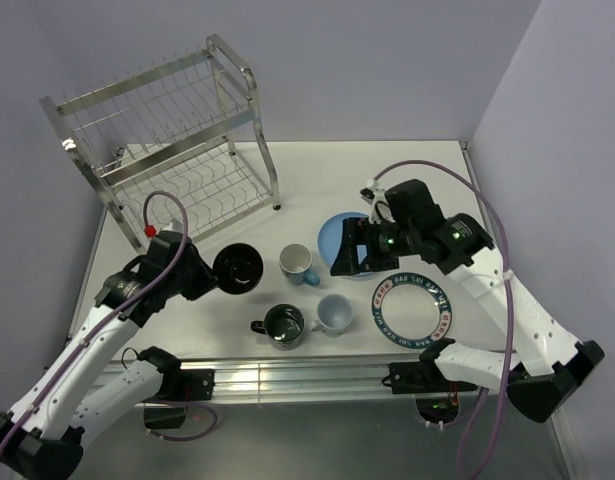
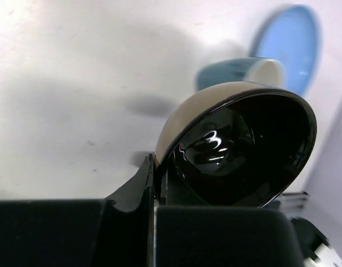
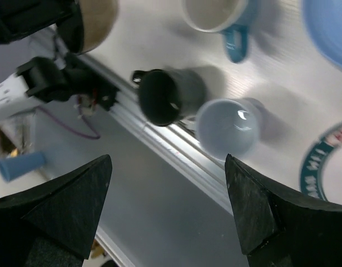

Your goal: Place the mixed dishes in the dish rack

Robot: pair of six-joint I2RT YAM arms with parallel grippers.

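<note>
My left gripper (image 1: 209, 275) is shut on the rim of the black-and-tan bowl (image 1: 237, 268), which is tipped on its side above the table left of centre. In the left wrist view the bowl (image 2: 243, 150) takes up the middle right of the frame and the jaws (image 2: 157, 183) pinch its edge. My right gripper (image 1: 352, 250) hangs open and holds nothing, over the near edge of the light-blue plate (image 1: 337, 232). The blue mug (image 1: 299, 265), dark mug (image 1: 285, 325), pale cup (image 1: 334, 314) and white lettered plate (image 1: 414, 307) rest on the table. The dish rack (image 1: 167, 130) stands at the back left.
The right wrist view looks down past the open right gripper (image 3: 168, 161) at the dark mug (image 3: 165, 94), pale cup (image 3: 229, 125), blue mug (image 3: 218, 14) and the table's metal front rail (image 3: 159, 147). Walls close the table's left, right and far sides.
</note>
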